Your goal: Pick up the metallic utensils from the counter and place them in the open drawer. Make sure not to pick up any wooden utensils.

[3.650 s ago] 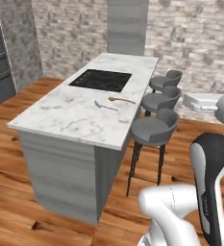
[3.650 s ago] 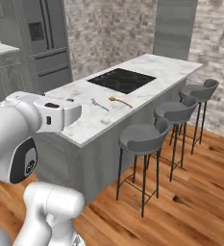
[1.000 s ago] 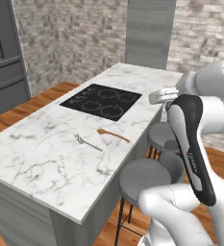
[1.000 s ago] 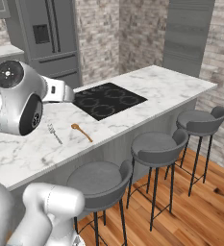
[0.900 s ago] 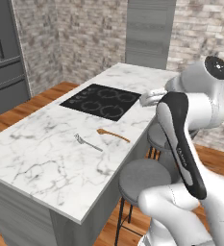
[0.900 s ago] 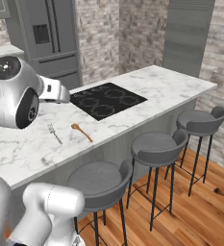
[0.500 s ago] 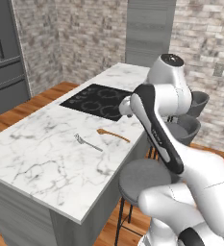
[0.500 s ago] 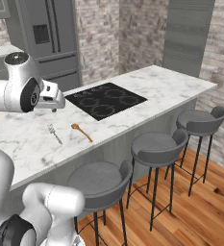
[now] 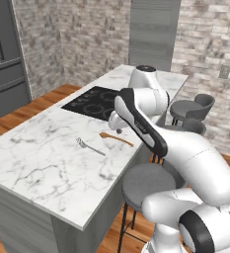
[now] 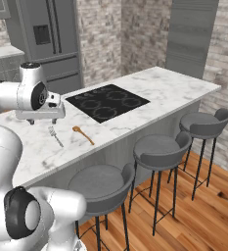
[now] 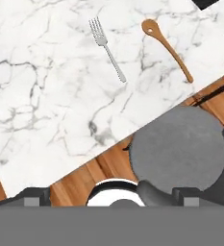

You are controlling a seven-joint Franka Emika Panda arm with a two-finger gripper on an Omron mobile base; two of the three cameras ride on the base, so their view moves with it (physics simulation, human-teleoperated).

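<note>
Two utensils lie on the white marble counter (image 9: 42,163): a silver fork (image 11: 107,49) and an orange-brown wooden spoon (image 11: 166,48), side by side and apart, near the edge facing the grey stools (image 10: 160,151). From the hand camera, the fork sits at about 11 o'clock and the wooden spoon at about 1 o'clock, both well beyond the claw (image 11: 111,194), which hangs above the counter edge with its fingertips (image 11: 32,195) spread wide apart, holding nothing. A black cooktop (image 10: 107,102) is set into the counter past the spoon.
</note>
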